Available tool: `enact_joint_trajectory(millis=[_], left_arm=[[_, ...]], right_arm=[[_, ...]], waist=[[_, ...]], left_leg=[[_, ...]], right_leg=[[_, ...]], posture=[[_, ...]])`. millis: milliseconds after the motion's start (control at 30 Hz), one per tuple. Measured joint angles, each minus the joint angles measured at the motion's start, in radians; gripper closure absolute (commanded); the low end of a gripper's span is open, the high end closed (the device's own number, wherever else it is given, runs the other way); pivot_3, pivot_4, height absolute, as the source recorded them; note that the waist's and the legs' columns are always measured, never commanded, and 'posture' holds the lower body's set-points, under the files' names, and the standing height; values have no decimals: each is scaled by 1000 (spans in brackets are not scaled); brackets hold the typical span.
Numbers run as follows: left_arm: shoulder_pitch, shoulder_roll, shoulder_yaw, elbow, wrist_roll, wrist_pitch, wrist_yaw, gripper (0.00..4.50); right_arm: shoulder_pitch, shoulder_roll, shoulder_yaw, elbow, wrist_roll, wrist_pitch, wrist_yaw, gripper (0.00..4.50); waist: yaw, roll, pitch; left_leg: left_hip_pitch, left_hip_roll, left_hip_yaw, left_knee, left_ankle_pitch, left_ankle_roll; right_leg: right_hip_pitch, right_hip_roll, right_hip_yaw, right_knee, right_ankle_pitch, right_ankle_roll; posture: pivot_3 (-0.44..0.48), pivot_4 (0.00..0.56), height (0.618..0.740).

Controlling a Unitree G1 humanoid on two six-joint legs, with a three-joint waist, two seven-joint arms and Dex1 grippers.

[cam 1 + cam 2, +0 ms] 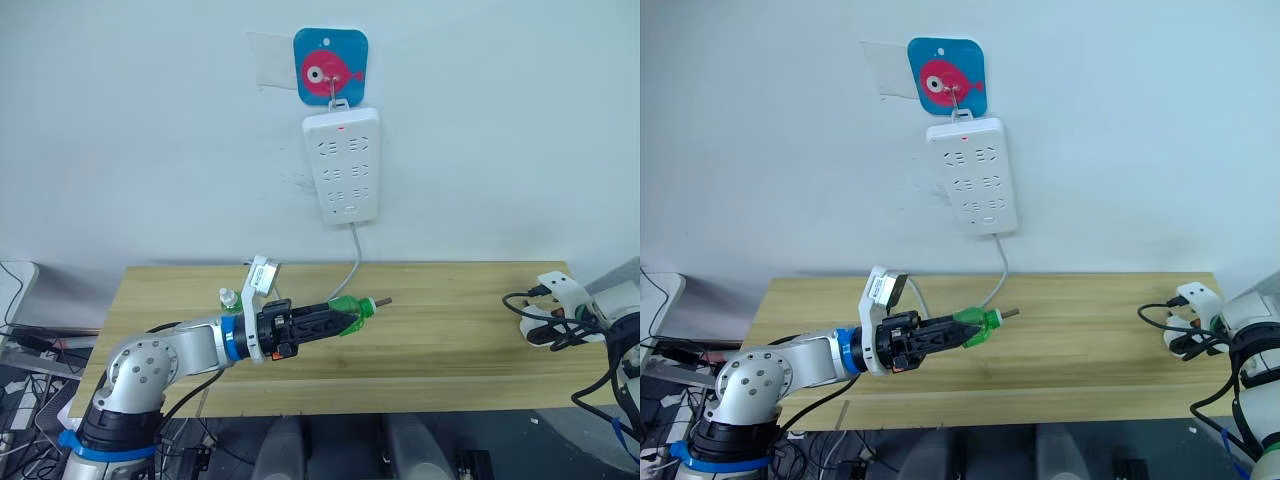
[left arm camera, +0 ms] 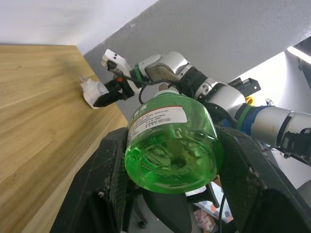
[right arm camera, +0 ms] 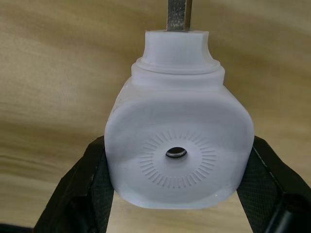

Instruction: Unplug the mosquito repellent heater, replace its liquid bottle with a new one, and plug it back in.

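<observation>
Left gripper [image 1: 335,320] is clamped on the liquid bottle [image 1: 352,310], black fingers [image 2: 109,179] pressed to both sides of the green body, held in the air over the middle of the wooden table [image 1: 450,350]. Bottle lies roughly level, long axis running left to right; base sits back in the gripper, bare grey wick [image 1: 381,300] points right and slightly far. Its white label with a red stripe carries small print, too fine to read.

Right gripper [image 3: 177,194] is closed on the mosquito repellent heater [image 3: 179,145], fingers against its two flanks, at the right end of the table. In the right wrist view, its face with a ring of fine rays around a small central hole faces the camera.

The new one [image 1: 229,298], white-capped, stands upright near the table's left end, behind the left arm.

White power strip [image 1: 343,165] hangs on the far wall from a blue hook plate with a pink fish [image 1: 330,66].
</observation>
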Motion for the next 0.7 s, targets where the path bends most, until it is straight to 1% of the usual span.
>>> enact_joint_trajectory(millis=[100, 200, 233, 300, 333, 367, 533, 600, 700], left_arm=[[1, -1, 2, -7, 0, -1, 0, 2249], [1, -4, 1, -7, 1, 0, 0, 2249], [1, -7, 1, -7, 2, 0, 0, 2249], [-3, -15, 1, -7, 4, 0, 0, 2249], [-7, -18, -1, -7, 7, 0, 0, 2249], [-12, -18, -3, -7, 12, 0, -1, 2249], [-33, -21, -10, -3, 22, 1, -7, 2249], [-33, -22, -12, -2, 24, 2, -10, 2249], [-37, -28, -15, 1, 29, 2, -27, 2249]], right_arm=[[45, -12, -7, -58, 1, 72, 57, 1532], [63, -16, -24, -91, 1, 113, 64, 1532], [65, -16, -31, -97, 1, 123, 64, 972], [65, -16, -49, -103, 1, 127, 62, 507], [65, -16, -52, -105, 0, 130, 61, 157], [66, -16, -58, -108, 0, 135, 61, 10], [67, -37, -87, -173, 1, 153, 72, 10], [70, -71, -88, -213, 1, 159, 82, 10], [98, -156, -109, -341, 11, 185, 118, 10]], waist=[[7, 0, 3], [8, 0, 5], [8, 0, 5], [8, 0, 6], [8, 0, 6], [8, 0, 6], [6, 1, 7], [5, 2, 8], [3, 2, 8]], left_leg=[[0, 0, 0, 0, 0, 0], [0, -1, 0, 0, 0, 0], [0, -1, 0, 0, 0, 0], [0, -1, 0, 0, 0, 0], [0, -1, -1, 0, 0, 0], [0, -1, -1, 0, 0, 0], [0, -1, 0, 0, 0, 0], [0, -1, 0, 0, 0, 0], [0, -1, 0, 0, 0, 0]], right_leg=[[0, 0, 0, 0, 0, 0], [1, -1, 0, 0, 0, 0], [1, -1, 0, 0, 0, 0], [1, -1, 0, 0, 0, 0], [1, -1, -1, 0, 0, 0], [1, -1, -1, 0, 0, 0], [1, -1, 0, 0, 0, 0], [0, -1, 0, 0, 0, 0], [1, -1, -1, 0, 0, 0]], posture=[[17, 264, 740], [8, 263, 740], [3, 265, 740], [-2, 263, 740], [-9, 262, 740], [-12, 263, 740], [-55, 254, 740], [-75, 247, 740], [-104, 241, 740]])
